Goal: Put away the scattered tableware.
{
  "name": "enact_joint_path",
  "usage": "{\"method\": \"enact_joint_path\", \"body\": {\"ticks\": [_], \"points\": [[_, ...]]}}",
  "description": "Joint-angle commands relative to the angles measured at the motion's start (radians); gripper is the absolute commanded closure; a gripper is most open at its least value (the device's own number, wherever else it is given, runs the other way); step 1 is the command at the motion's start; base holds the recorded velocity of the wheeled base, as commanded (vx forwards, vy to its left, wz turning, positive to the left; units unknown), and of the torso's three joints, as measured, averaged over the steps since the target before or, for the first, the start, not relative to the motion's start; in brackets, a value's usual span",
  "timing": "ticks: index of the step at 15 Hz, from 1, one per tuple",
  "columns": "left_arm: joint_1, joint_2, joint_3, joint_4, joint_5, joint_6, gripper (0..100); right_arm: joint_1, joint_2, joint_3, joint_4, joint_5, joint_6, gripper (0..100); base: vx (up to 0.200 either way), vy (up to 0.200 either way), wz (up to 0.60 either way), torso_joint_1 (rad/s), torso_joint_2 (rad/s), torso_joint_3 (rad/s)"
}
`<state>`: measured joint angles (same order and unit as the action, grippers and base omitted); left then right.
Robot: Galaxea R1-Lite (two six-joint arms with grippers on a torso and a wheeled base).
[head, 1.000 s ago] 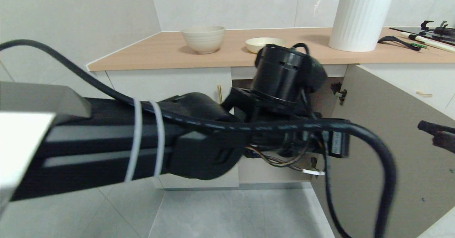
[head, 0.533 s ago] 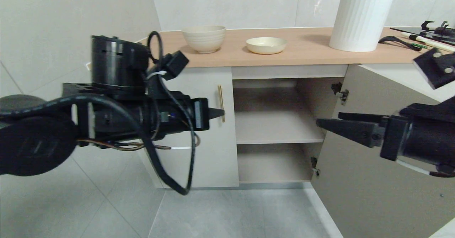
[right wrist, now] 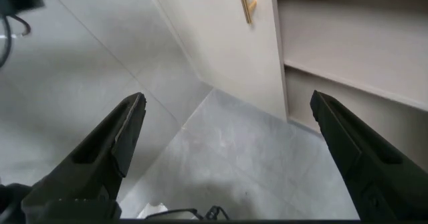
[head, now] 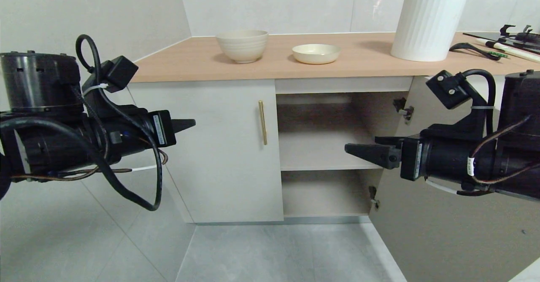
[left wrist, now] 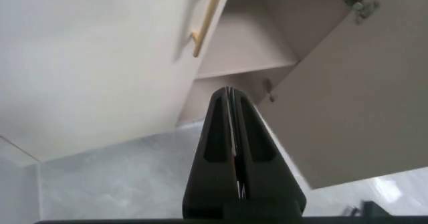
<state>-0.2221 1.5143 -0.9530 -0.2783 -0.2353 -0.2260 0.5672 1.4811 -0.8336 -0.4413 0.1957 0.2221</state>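
Head view: left fingers [head: 185, 124], shut and empty, swing clear of the open cupboard [head: 325, 149]; right fingers [head: 366, 151] arrive spread, empty; bowl [head: 242, 46], dish [head: 316, 53] untouched.

A deep cream bowl [head: 242, 45] and a shallow cream dish [head: 316, 53] stand upright and apart on the wooden counter [head: 190, 65] — the bowl nearer its corner.

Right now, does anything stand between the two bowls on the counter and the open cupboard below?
Nothing visible does. The right door stands open, exposing the shelf; the deep bowl and the shallow bowl sit on the counter above.
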Motion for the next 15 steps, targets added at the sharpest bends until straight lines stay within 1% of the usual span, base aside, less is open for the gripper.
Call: {"method": "enact_joint_path", "body": {"ticks": [1, 3, 4, 5, 6, 7, 8, 9, 10, 12, 13, 14, 15], "points": [[0.004, 0.000, 0.007, -0.001, 0.010, 0.011, 0, 0.000, 0.005, 0.002, -0.001, 0.001, 0.000, 0, 0.000, 0.000, 0.00, 0.000, 0.00, 0.000], [0.004, -0.005, 0.005, -0.005, 0.017, 0.011, 0, 0.003, 0.005, 0.005, -0.001, 0.002, -0.003, 0, 0.000, 0.000, 0.00, 0.000, 0.00, 0.000], [0.004, -0.012, 0.005, -0.005, 0.019, 0.011, 0, 0.002, 0.005, 0.014, -0.001, 0.002, -0.026, 0, 0.000, 0.000, 0.00, 0.000, 0.00, 0.000], [0.004, -0.016, 0.000, -0.007, 0.030, 0.013, 0, 0.002, 0.005, 0.034, -0.004, 0.004, -0.086, 0, 0.000, 0.000, 0.00, 0.000, 0.00, 0.000], [0.006, -0.016, -0.006, -0.010, 0.041, 0.011, 0, 0.002, 0.007, 0.036, -0.005, 0.004, -0.098, 0, 0.000, 0.000, 0.00, 0.000, 0.00, 0.000], [0.018, -0.014, -0.015, -0.042, 0.110, 0.013, 0, 0.003, 0.008, 0.030, -0.024, 0.002, -0.099, 0, 0.000, 0.000, 0.00, 0.000, 0.00, 0.000], [0.021, -0.014, -0.016, -0.085, 0.166, 0.013, 0, 0.003, 0.015, 0.014, -0.051, -0.001, -0.098, 0, 0.000, 0.000, 0.00, 0.000, 0.00, 0.000], [0.023, -0.014, -0.016, -0.121, 0.212, 0.014, 0, 0.005, 0.022, 0.004, -0.062, -0.007, -0.098, 0, 0.000, 0.000, 0.00, 0.000, 0.00, 0.000], [0.023, -0.014, -0.016, -0.134, 0.238, 0.017, 0, 0.006, 0.030, -0.001, -0.063, -0.024, -0.098, 0, 0.000, 0.000, 0.00, 0.000, 0.00, 0.000], [0.023, -0.014, -0.016, -0.133, 0.243, 0.022, 0, 0.008, 0.042, -0.001, -0.083, -0.053, -0.098, 0, 0.000, 0.000, 0.00, 0.000, 0.00, 0.000], [0.024, -0.012, -0.016, -0.128, 0.243, 0.036, 0, 0.008, 0.042, 0.001, -0.097, -0.053, -0.096, 0, 0.000, 0.000, 0.00, 0.000, 0.00, 0.000], [0.027, -0.012, -0.015, -0.105, 0.243, 0.071, 0, 0.008, 0.042, 0.001, -0.100, -0.053, -0.092, 0, 0.000, 0.000, 0.00, 0.000, 0.00, 0.000], [0.027, -0.012, -0.015, -0.105, 0.243, 0.071, 0, 0.008, 0.042, 0.001, -0.100, -0.053, -0.092, 0, 0.000, 0.000, 0.00, 0.000, 0.00, 0.000]]}}
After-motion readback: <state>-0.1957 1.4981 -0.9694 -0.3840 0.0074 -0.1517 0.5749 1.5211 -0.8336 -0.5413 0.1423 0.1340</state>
